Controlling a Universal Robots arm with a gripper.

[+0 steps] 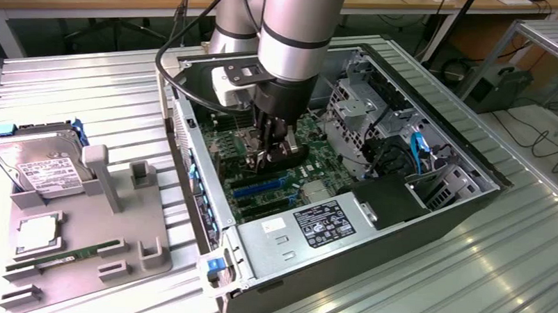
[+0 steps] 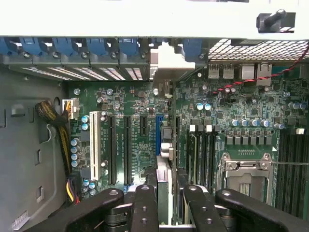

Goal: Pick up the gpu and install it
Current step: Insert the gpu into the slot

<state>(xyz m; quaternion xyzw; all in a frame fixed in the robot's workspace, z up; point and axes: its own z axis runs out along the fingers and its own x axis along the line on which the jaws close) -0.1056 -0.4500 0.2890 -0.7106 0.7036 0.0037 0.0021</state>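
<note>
- Open computer case [image 1: 463,205] lies on its side on the ribbed metal tabletop [image 1: 86,94].
- Green motherboard [image 2: 140,111] inside, with an empty CPU socket [image 2: 248,174].
- Grey parts holder [image 1: 90,240] at the exterior view's left carries a hard drive [image 1: 39,165] and a RAM stick [image 1: 62,258].
</note>
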